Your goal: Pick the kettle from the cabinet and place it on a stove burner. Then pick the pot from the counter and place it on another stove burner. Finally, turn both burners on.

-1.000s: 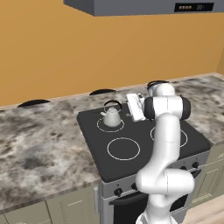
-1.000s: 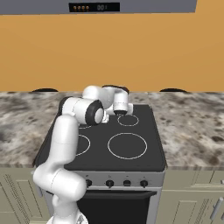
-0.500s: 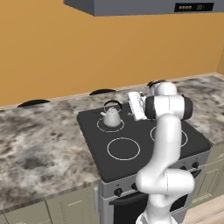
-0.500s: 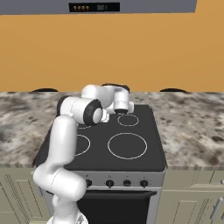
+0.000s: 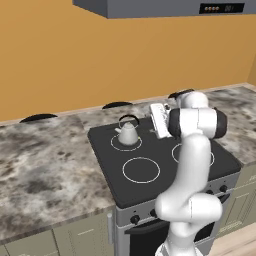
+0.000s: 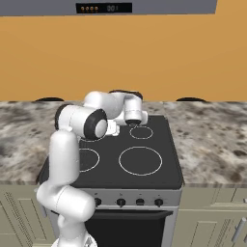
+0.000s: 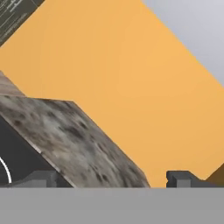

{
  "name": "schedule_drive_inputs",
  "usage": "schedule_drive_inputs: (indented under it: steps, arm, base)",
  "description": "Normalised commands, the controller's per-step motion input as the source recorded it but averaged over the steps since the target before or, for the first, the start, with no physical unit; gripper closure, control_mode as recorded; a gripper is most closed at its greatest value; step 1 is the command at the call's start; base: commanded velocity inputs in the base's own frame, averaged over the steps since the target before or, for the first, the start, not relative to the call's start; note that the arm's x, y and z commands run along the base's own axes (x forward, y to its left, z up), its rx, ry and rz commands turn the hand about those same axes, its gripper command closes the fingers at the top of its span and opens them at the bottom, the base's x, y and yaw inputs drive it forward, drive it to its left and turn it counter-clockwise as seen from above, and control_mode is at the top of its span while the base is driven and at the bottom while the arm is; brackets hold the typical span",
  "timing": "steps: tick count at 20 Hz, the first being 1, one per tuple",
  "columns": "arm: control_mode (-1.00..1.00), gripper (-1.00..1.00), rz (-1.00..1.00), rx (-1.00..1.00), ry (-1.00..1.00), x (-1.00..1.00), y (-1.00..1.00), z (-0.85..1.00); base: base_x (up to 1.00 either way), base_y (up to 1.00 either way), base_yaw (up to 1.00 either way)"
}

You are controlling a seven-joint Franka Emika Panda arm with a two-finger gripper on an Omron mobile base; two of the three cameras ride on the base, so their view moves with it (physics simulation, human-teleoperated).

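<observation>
small silver-grey cone-shaped kettle [image 5: 128, 133] is set on rear-left ring of flat black glass cooktop [image 5: 150, 186] | two-finger gripper [image 7: 109, 179] is held wide open, empty, since pot is next

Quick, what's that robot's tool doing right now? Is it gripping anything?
Tool: open, its fingertips wide apart, holding nothing. The kettle sits alone on a back burner.

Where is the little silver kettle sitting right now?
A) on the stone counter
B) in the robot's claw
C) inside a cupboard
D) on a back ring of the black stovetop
D: the kettle stands on a rear white ring of the black cooktop, and the gripper is open and holds nothing.
</observation>
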Motion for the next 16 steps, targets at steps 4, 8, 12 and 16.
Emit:
schedule_drive_inputs:
  steps: [4, 8, 12, 16]
  arm:
    - [-1.0, -1.0, 0.0, -0.03, -0.19, -0.54, 0.0, 0.32]
    - [-1.0, -1.0, 0.0, -0.05, -0.2, -0.51, 0.0, 0.35]
    - [-1.0, -1.0, 0.0, -0.06, -0.21, -0.53, 0.0, 0.36]
    - [-1.0, -1.0, 0.0, -0.08, -0.21, -0.59, 0.0, 0.33]
  base:
    - [0.0, 0.0, 0.0]
    - [0.0, 0.0, 0.0]
    - [0.0, 0.0, 0.0]
    - [0.0, 0.0, 0.0]
